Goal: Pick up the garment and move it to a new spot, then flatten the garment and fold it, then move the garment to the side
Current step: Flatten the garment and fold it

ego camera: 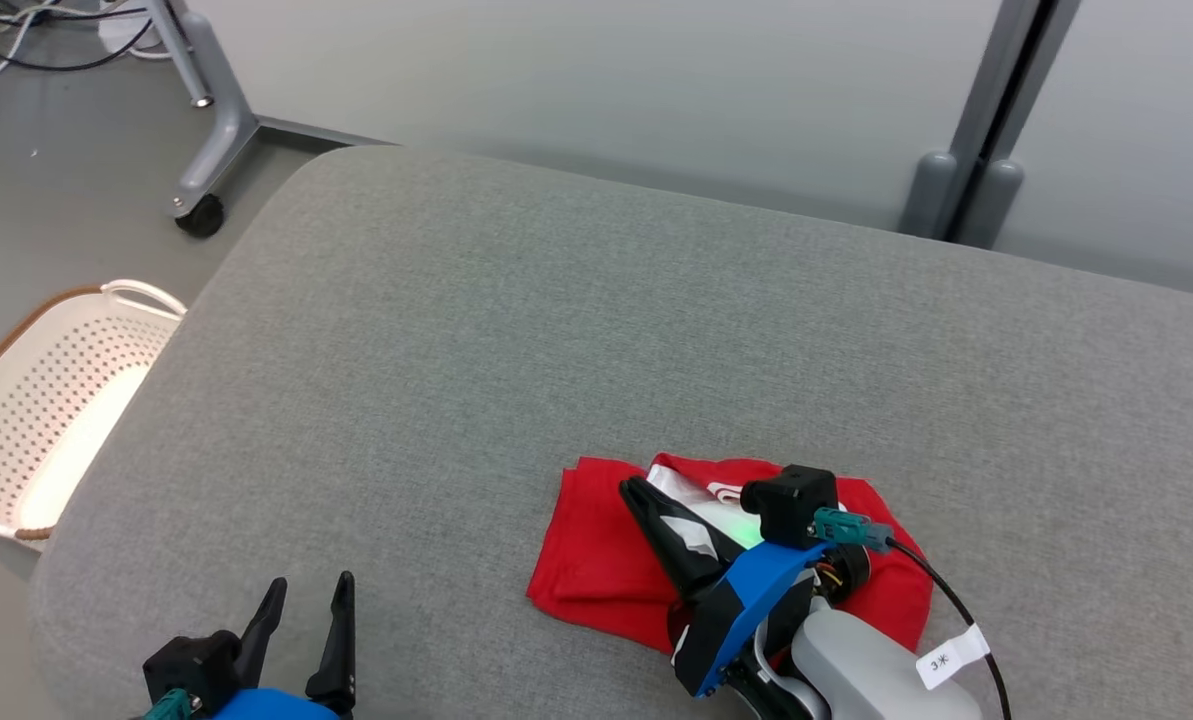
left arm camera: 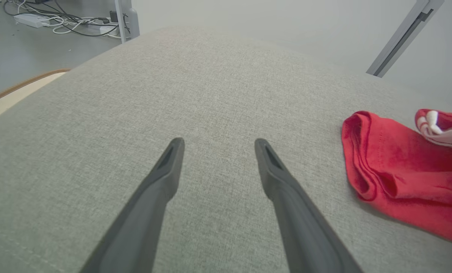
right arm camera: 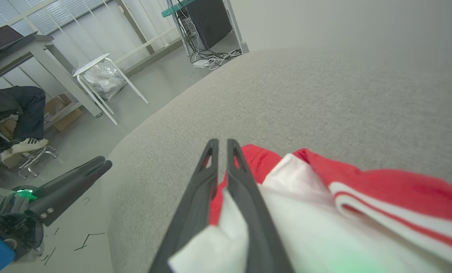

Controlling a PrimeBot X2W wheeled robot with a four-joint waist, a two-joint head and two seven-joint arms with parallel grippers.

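Note:
The garment [ego camera: 596, 555] is red with white parts and lies folded in a small bundle on the near right of the grey cushion [ego camera: 556, 300]. My right gripper [ego camera: 634, 490] rests on top of it, pointing left. In the right wrist view, its fingers [right arm camera: 222, 142] are shut with red and white cloth [right arm camera: 362, 197] pinched between them. My left gripper [ego camera: 310, 585] stands open over bare cushion at the lower left, well left of the garment. The left wrist view has its spread fingers [left arm camera: 219, 142] with the garment's folded edge [left arm camera: 400, 170] off to the right.
A white perforated basket [ego camera: 56, 400] sits on the floor beside the cushion's left edge. A wheeled stand leg [ego camera: 201, 150] is beyond the far left corner. A seated person's legs [right arm camera: 21, 113], a white stool [right arm camera: 97, 72] and floor cables [left arm camera: 70, 24] lie off the cushion.

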